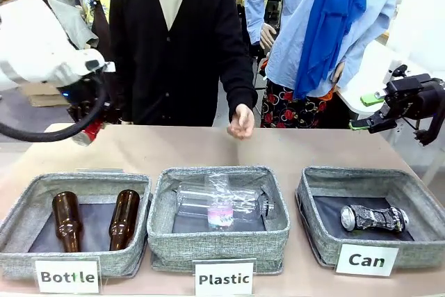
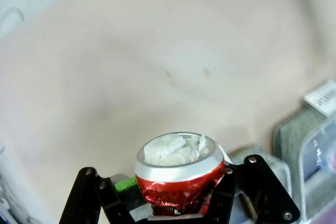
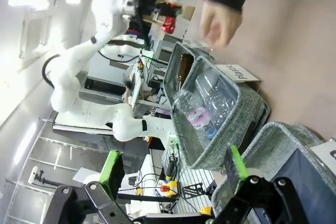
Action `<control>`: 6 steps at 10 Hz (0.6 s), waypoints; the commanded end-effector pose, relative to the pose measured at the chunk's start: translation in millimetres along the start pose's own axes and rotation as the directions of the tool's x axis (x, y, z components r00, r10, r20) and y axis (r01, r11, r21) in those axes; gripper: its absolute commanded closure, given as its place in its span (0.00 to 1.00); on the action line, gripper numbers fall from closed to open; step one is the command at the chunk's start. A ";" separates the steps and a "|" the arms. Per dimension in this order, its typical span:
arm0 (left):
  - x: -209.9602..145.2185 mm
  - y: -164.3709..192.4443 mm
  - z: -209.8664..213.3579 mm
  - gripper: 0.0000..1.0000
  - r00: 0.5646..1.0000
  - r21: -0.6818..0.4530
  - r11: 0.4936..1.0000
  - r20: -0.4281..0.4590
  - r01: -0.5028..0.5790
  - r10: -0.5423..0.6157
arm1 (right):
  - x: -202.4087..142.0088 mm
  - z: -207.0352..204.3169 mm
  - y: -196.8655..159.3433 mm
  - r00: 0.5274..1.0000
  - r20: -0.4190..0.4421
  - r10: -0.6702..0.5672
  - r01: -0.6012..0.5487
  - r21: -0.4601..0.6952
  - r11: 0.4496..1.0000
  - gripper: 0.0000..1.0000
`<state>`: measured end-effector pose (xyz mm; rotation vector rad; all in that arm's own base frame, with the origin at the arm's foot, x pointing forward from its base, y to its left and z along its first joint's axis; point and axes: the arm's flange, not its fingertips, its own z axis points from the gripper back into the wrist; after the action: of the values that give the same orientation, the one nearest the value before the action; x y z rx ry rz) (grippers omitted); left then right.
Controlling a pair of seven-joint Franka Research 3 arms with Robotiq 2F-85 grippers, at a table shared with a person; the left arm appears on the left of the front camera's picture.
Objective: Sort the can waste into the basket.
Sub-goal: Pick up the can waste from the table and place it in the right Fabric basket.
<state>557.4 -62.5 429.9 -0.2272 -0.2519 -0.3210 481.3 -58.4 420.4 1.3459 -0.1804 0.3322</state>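
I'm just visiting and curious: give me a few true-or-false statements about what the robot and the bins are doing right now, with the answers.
1. The left gripper holds the red can. True.
2. The "Can" basket holds nothing. False: the black can lies in it.
3. The right gripper is open. True.
4. The brown bottles lie in the "Plastic" bin. False: they lie in the "Bottle" bin.

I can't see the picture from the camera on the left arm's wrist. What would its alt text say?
A crushed red can with a silver rim, white crumpled paper inside its open top, is clamped in the left gripper above a bare beige table. The grey fabric edge of a bin with a white label shows at right.
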 end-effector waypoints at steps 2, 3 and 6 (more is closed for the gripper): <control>-93.4 -10.4 43.8 1.00 0.960 -0.124 0.952 0.023 0.279 -0.279 | -2.2 1.3 2.3 1.000 -0.013 0.020 -0.020 -0.004 1.000 0.00; -122.9 -18.1 48.4 1.00 0.919 -0.154 0.906 0.027 0.394 -0.394 | -2.2 1.3 2.3 1.000 -0.013 0.020 -0.020 -0.004 1.000 0.00; -143.7 -23.1 42.7 1.00 0.927 -0.127 0.921 0.129 0.368 -0.353 | -2.2 1.3 2.3 1.000 -0.013 0.020 -0.020 -0.004 1.000 0.00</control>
<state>397.9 -36.0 435.6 -0.3249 -0.3159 -0.7687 481.3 -58.6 420.6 1.3457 -0.1809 0.3322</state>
